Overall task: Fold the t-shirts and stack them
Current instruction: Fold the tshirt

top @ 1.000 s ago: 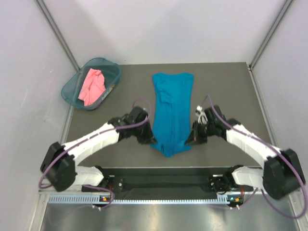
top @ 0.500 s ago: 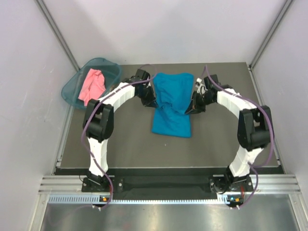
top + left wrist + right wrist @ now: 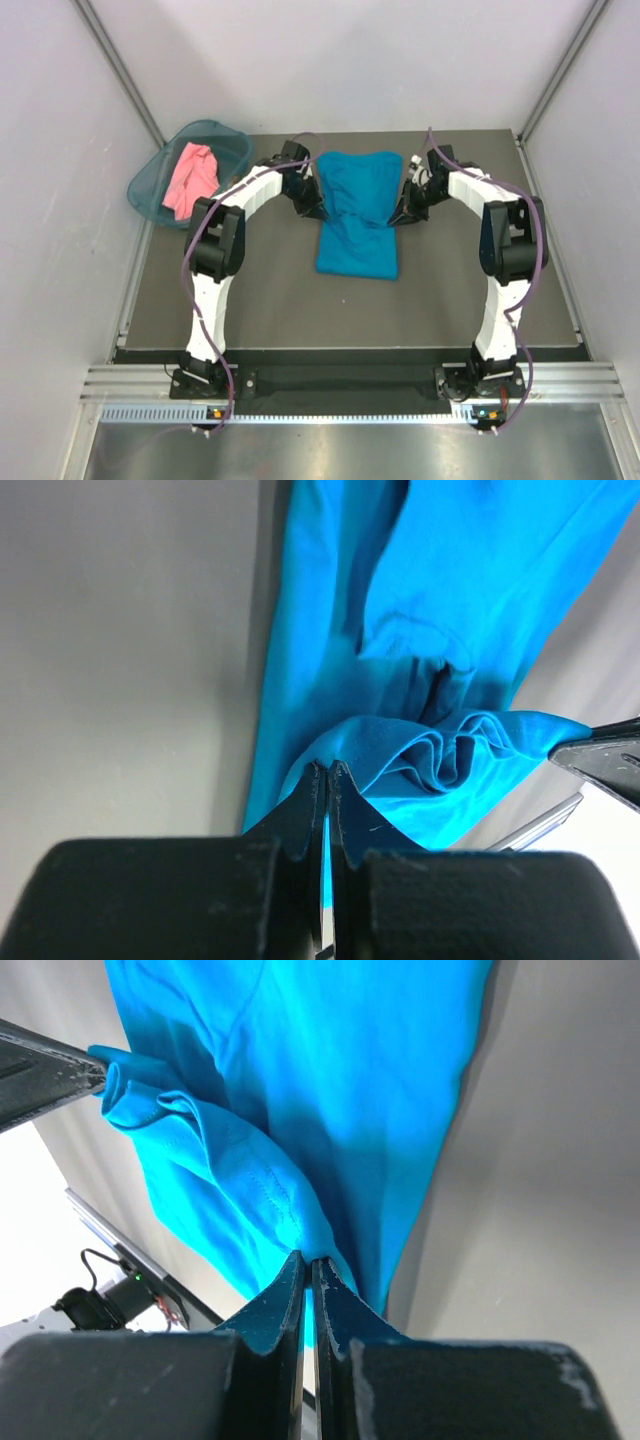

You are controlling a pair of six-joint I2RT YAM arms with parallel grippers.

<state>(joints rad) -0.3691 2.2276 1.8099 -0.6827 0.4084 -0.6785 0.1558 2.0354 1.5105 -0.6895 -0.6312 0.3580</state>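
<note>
Dark grey bench [image 3: 250, 300], white walls. The blue t-shirt [image 3: 358, 215] lies half-folded between left end effector [image 3: 308, 203] and right end effector [image 3: 405, 210], each pinched tight on a side edge. Soft, floppy, light, so grab edges. The pink t-shirt [image 3: 192, 178] sits in a basket [image 3: 145, 190] beyond the left one.

Bright even light, soft shadows, wrist cams blurry up close

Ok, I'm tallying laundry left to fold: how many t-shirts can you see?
2. The teal-blue t-shirt lies partly folded on the table; the salmon-pink t-shirt sits crumpled in the basket. More could hide beneath it.
</note>
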